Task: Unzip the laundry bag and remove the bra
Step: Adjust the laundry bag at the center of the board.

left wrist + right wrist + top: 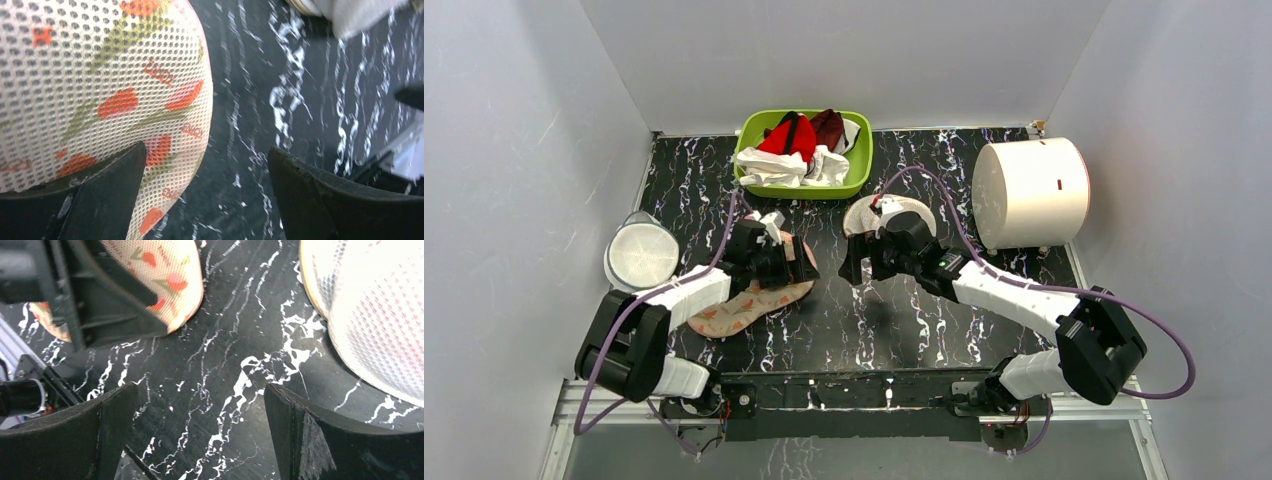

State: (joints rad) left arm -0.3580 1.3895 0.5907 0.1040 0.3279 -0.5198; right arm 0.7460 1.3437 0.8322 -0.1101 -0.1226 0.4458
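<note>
The black marbled tabletop (904,320) lies under both pincers. A white drum (1031,193) stands well to the right of the right pincer (851,268), and a green basin (858,170) of red and white clothes sits beyond both. The floral laundry bag (744,310) lies flat beneath the left pincer (796,268), reaching back under that arm. A round white mesh dome (919,212) sits just behind the right pincer. The left pincer is spread, 1 finger (110,195) over the bag's end, the other over bare tabletop. The right pincer is spread too, gripping nothing, just beside the bag's end.
</note>
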